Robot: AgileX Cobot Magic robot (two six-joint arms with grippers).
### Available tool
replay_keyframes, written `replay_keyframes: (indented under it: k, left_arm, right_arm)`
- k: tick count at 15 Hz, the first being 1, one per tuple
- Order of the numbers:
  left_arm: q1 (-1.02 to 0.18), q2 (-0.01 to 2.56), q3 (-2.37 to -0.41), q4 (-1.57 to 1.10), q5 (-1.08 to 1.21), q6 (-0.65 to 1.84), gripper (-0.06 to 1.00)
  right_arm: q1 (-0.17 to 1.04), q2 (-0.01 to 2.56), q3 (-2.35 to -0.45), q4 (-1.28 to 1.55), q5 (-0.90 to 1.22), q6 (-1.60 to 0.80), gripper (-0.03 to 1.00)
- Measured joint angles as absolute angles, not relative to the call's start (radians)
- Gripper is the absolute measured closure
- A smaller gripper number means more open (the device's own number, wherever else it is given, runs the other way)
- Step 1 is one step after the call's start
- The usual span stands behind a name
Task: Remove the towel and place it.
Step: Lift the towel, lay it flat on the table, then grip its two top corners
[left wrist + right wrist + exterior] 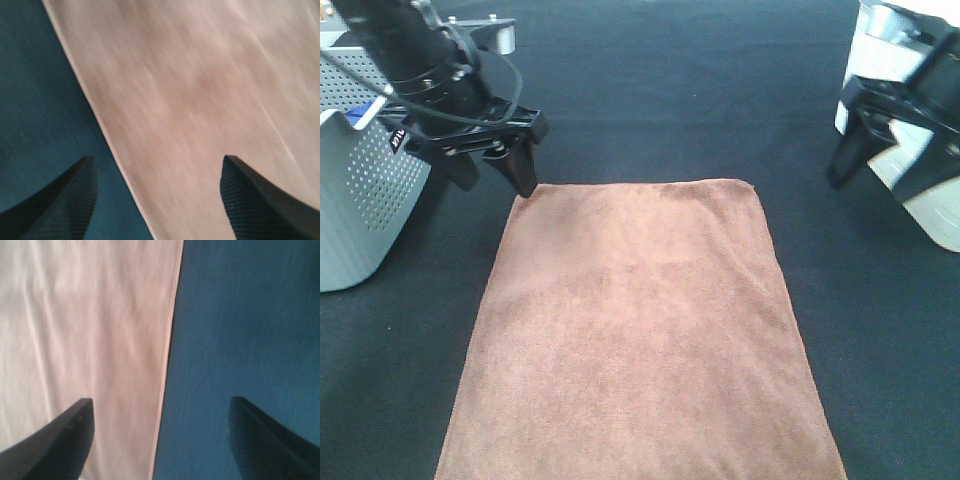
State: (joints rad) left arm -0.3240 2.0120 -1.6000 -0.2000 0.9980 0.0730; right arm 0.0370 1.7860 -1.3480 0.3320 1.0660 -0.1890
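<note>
The reddish-brown towel [640, 330] lies spread flat on the dark table, its near edge running out of view. My left gripper [498, 178] is open and empty just over the towel's far left corner. In the left wrist view the towel [200, 90] fills most of the frame, and its edge runs between the open fingers of the left gripper [157, 210]. My right gripper [855, 150] is open and empty, off the towel to the right of its far right corner. The right wrist view shows the towel's right edge [90, 330] between the spread fingers of the right gripper [157, 440].
A grey perforated basket [360, 200] stands at the left edge, beside the left arm, with something blue [358, 112] showing at its rim. The dark table cloth [670, 90] stretches behind and to the right of the towel.
</note>
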Motion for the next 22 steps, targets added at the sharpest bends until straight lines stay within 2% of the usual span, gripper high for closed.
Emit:
replay_keyframes:
  k: [6, 8, 11, 14, 22]
  left_arm:
    - [-0.232, 2.22, -1.765, -0.195, 0.993, 0.084, 0.28]
    - [-0.232, 2.225, -1.765, -0.186, 0.984, 0.064, 0.28]
    - [-0.225, 2.24, -1.768, -0.203, 0.944, 0.027, 0.28]
    - [-0.183, 2.295, -1.783, -0.254, 0.922, 0.048, 0.28]
    - [-0.165, 2.467, -1.973, -0.318, 0.947, 0.126, 0.22]
  right_arm:
    - [0.037, 2.076, -1.626, 0.333, 1.013, -0.194, 0.24]
    - [0.042, 2.156, -1.702, 0.245, 1.03, -0.123, 0.22]
    - [0.092, 2.201, -1.712, 0.051, 0.966, 0.019, 0.21]
    - [0.154, 2.243, -1.736, 0.151, 0.882, -0.048, 0.21]
    - [0.151, 2.454, -1.956, 0.252, 0.948, -0.107, 0.21]
